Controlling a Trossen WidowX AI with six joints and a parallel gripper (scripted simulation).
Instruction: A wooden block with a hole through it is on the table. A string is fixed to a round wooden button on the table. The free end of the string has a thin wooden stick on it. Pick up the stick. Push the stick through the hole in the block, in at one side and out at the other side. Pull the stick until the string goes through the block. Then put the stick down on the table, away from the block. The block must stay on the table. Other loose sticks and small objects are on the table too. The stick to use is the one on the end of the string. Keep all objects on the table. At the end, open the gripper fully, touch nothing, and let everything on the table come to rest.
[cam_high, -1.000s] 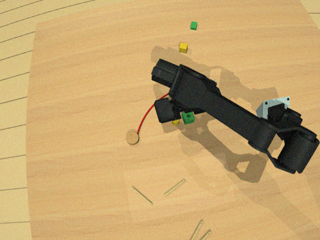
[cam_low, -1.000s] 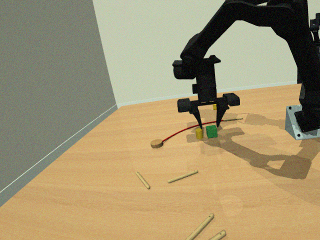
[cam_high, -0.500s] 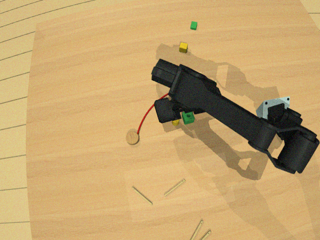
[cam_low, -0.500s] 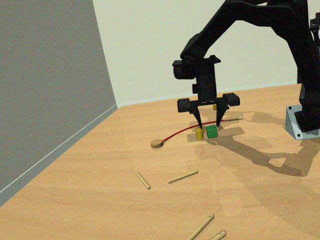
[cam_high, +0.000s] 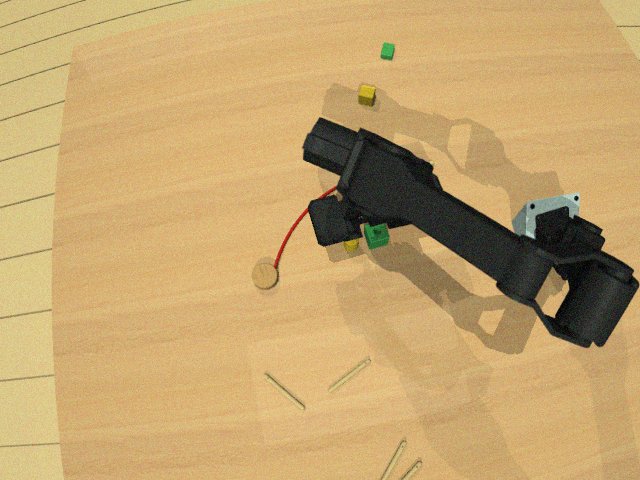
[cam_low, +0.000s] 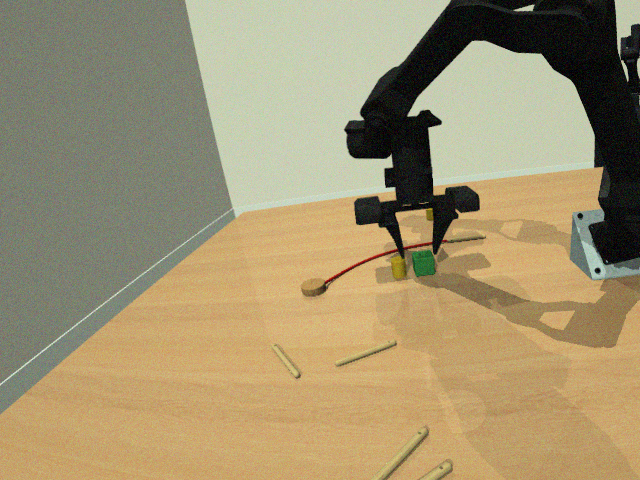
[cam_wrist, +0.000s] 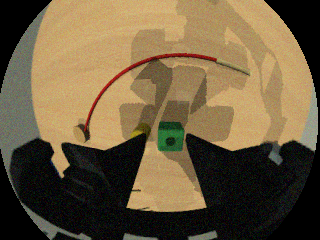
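Observation:
A green block (cam_high: 376, 236) (cam_low: 423, 264) (cam_wrist: 170, 137) stands on the table, with a dark hole in its top. My gripper (cam_low: 419, 255) (cam_wrist: 166, 136) is partly open and empty, pointing down close to the block. Its fingertips appear on either side of the block; their exact height and depth are unclear. The red string (cam_high: 293, 227) (cam_wrist: 179, 54) curves from the round button (cam_high: 264, 275) (cam_low: 313, 287) (cam_wrist: 80, 133) to the thin stick (cam_low: 467, 238) (cam_wrist: 234, 67). The stick lies beyond the block in the exterior view, mostly hidden under the arm in the top view.
A yellow cylinder (cam_high: 351, 244) (cam_low: 398, 268) (cam_wrist: 141, 131) stands beside the block, close to one fingertip. A yellow cube (cam_high: 367, 95) and a small green block (cam_high: 387, 51) lie farther off. Loose sticks (cam_high: 284, 391) (cam_low: 366, 353) lie on the button's other side.

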